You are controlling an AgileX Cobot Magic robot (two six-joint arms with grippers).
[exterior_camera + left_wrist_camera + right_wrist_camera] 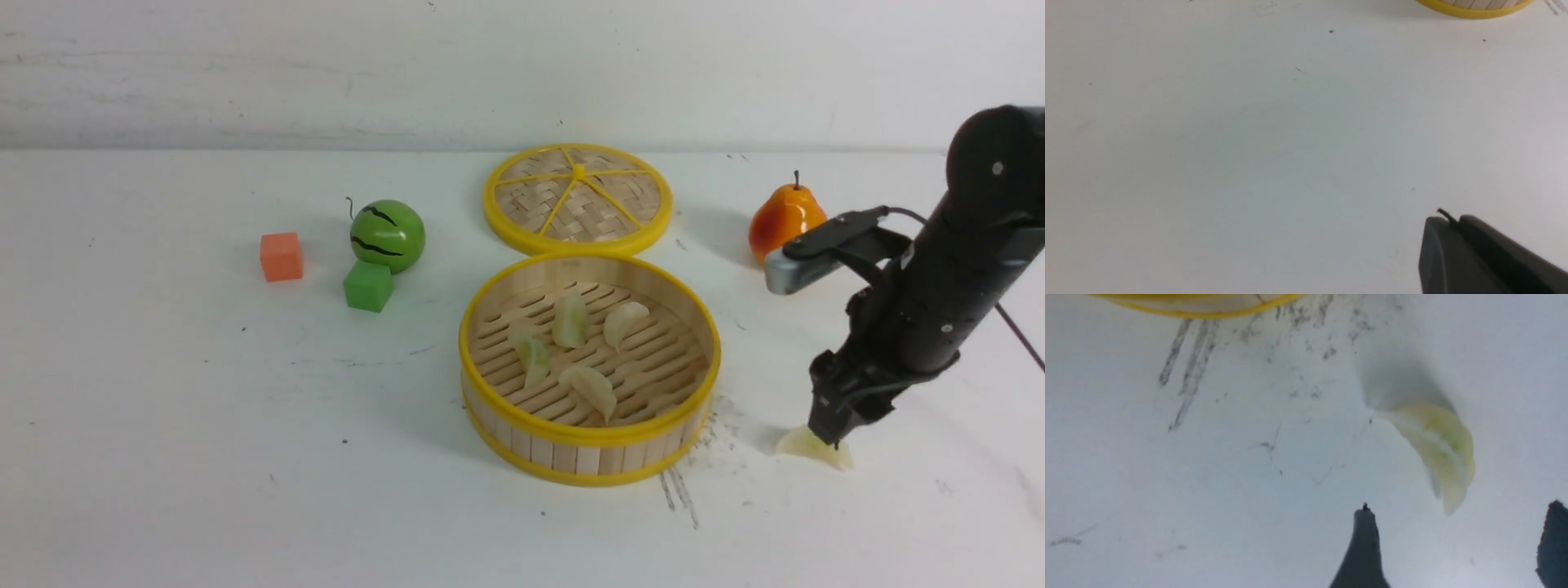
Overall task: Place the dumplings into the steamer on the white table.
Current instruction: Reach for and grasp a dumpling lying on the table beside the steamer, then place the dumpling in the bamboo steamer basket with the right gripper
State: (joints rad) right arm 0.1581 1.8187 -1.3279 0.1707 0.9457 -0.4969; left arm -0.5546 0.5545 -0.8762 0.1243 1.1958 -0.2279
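Right gripper [1459, 506], jaws wide apart, is still above a dumpling [1433, 437].

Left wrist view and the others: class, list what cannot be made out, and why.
Left gripper: left wrist view, cut off by the frame edge; open or shut unclear.
Last dumpling: front view, partly behind the right gripper; right wrist view blurred.
Steamer: wrist views, only its rim inside the frame.

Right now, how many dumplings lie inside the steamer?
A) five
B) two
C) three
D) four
D: four dumplings rest on the slatted floor of the steamer; the fifth dumpling lies on the white table, at the open right fingers.
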